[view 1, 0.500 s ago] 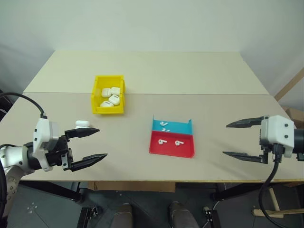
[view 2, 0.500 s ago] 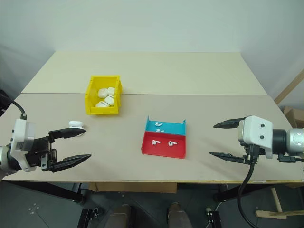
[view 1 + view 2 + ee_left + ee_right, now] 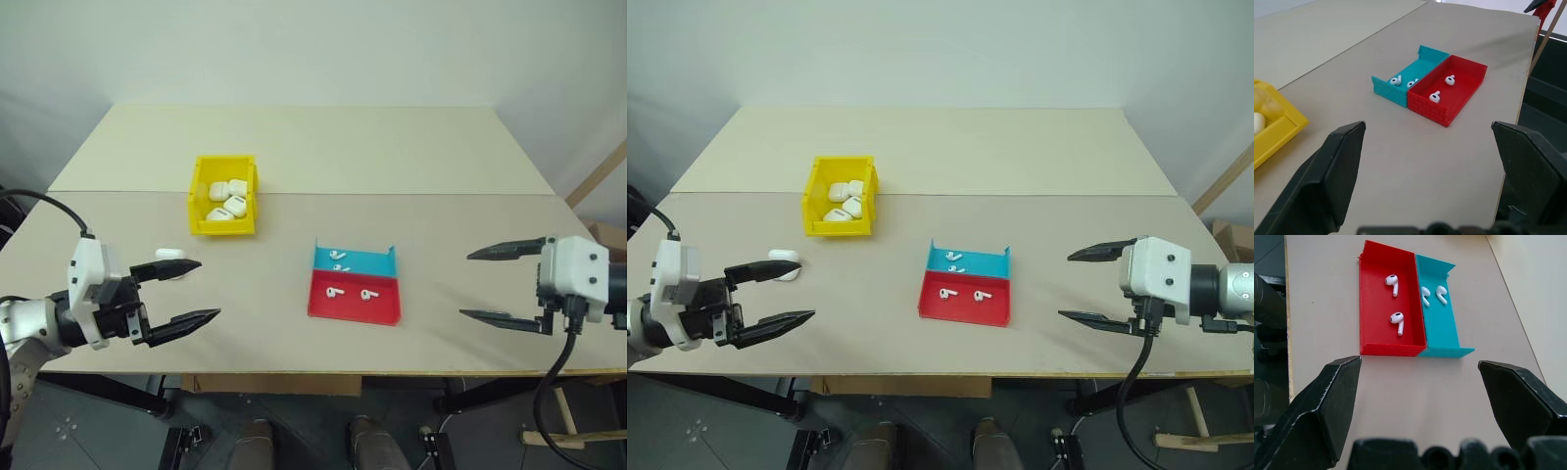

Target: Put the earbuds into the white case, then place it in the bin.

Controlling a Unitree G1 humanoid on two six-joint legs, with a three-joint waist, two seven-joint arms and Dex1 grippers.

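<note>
Two earbuds (image 3: pixel 336 291) lie in the red half of a flat tray (image 3: pixel 353 314), and two more earbuds (image 3: pixel 1441 293) lie in its blue half. A white case (image 3: pixel 169 254) sits open on the table at the left. My left gripper (image 3: pixel 210 290) hovers open just in front of the case, and its upper finger crosses the case's near edge. The yellow bin (image 3: pixel 223 231) stands behind the case with several white cases inside. My right gripper (image 3: pixel 464 286) hangs open to the right of the tray, with nothing between its fingers.
The table's front edge (image 3: pixel 323 373) runs just below both grippers. A seam (image 3: pixel 411 194) crosses the tabletop under the bin and behind the tray. A wooden post (image 3: pixel 598 174) leans at the far right, off the table.
</note>
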